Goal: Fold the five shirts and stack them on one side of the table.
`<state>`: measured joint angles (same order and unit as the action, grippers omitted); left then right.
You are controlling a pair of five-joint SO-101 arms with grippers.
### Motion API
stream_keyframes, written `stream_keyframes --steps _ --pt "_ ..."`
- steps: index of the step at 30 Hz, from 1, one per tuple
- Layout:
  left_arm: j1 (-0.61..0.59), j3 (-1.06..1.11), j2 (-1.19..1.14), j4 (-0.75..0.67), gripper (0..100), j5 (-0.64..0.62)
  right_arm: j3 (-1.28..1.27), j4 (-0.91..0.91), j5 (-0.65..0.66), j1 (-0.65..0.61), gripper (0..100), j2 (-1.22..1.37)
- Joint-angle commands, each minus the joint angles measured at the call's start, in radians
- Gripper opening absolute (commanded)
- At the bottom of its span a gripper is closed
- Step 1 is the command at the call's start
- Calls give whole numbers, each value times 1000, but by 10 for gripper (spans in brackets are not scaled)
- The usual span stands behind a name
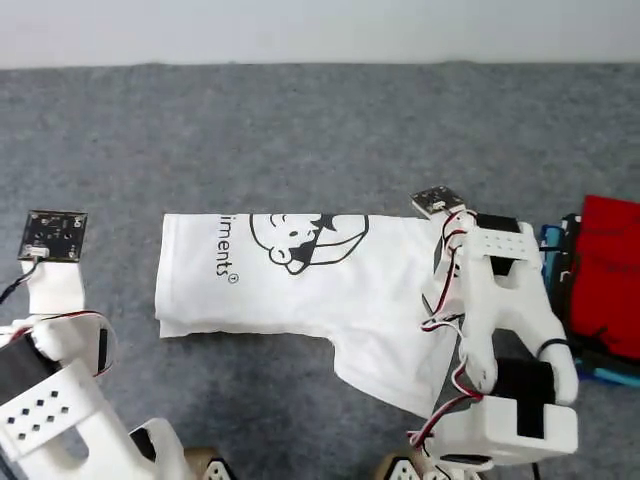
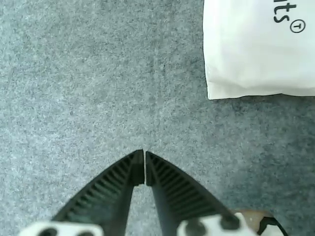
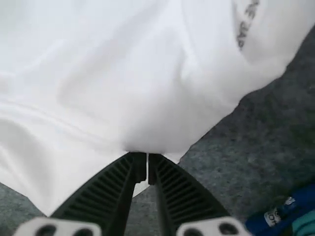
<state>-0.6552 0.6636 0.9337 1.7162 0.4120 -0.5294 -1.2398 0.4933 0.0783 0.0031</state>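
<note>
Lab-like bench: grey felt table (image 1: 300, 130), plain white wall (image 1: 300, 30) behind.

**Occlusions and cut-offs**

High view: the right arm (image 1: 505, 320) covers the white shirt's (image 1: 300, 290) right end and its own fingers. The red shirt (image 1: 610, 275) is cut by the frame edge, and the layers beneath it are too small to tell. Right wrist view: the cloth is blurred. The right gripper (image 3: 147, 156) pinches it.

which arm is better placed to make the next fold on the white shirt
Right, most likely. The right claw is shut on the edge of the shirt; the left claw is shut over the table, apart from the shirt.
</note>
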Motion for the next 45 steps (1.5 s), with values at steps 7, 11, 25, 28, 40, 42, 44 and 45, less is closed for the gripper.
stream_keyframes --steps 7,11,25,28,40,42,44,45 --pt "-8 -2 14 -14 14 6 209 -427 3 -114 10 -99" --pt "-8 -2 14 -14 14 6 212 -512 2 -251 10 -176" --pt "-8 -4 14 -14 14 6 127 -334 -106 -578 11 -45" --pt "-8 -4 14 -14 14 6 126 -343 -106 -630 10 -31" --pt "-8 -2 14 -14 14 6 124 -294 -107 -699 58 -30" --pt "-8 -2 14 -14 14 6 126 -285 -133 -700 97 -28" --pt "-8 -2 14 -14 14 6 124 -268 -167 -700 119 -28" --pt "-8 -2 14 -14 14 6 124 -263 -172 -700 118 -22"
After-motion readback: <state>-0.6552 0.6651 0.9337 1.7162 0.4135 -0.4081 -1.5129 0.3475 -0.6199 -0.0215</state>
